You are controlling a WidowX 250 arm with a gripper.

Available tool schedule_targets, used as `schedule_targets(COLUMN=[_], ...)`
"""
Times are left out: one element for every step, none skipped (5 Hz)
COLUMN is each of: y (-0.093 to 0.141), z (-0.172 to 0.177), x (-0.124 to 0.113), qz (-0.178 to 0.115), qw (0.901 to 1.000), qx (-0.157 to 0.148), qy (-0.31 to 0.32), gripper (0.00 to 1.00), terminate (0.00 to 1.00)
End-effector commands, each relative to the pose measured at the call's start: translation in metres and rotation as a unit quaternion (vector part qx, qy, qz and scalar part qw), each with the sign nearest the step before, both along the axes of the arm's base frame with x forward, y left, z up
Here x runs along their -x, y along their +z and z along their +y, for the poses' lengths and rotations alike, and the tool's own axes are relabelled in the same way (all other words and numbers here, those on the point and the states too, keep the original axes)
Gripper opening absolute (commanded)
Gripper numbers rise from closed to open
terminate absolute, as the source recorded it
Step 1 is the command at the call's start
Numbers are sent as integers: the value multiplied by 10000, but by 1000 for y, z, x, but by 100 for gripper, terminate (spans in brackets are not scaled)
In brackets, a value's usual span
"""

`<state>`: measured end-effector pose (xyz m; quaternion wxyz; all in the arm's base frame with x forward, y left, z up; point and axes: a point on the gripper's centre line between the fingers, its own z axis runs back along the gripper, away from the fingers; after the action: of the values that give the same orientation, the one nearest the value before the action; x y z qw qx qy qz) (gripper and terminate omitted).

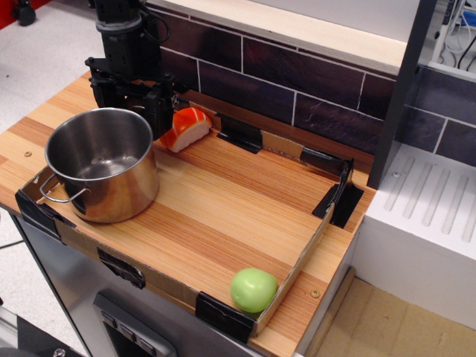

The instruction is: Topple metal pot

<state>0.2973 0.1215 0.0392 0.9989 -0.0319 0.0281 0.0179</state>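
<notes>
Dark tiles back your wooden counter (pixel 223 216), whose work patch is fenced by low cardboard walls. Your metal pot (pixel 102 164) stands upright in the near left corner, mouth up, one wire handle facing you — nothing toppled yet. Right behind its far rim hangs the gripper (pixel 132 100), fingers spread and holding nothing; whether it touches the rim you can't tell. That spot suits a shove at the top edge. Beside it lies a sushi toy (pixel 186 128), and a green ball (pixel 253 289) sits well apart
</notes>
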Motion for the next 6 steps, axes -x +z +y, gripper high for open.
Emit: schedule_targets(y=[26,41,57,74,77,67], z=[-4,-15,-26,-46,-63,-68], x=[-9,-9,-13,-15,-10,-7], qz=[-391,-579,-707,-868,-1110,-1287], qw=[9992,9983,9973,9930,9778,9605], qx=[78,46,-148,-798,-1775,-2466], qy=[73,57,101,89,15,-33], gripper=[0,0,0,0,0,0], terminate=[0,0,0,0,0,0])
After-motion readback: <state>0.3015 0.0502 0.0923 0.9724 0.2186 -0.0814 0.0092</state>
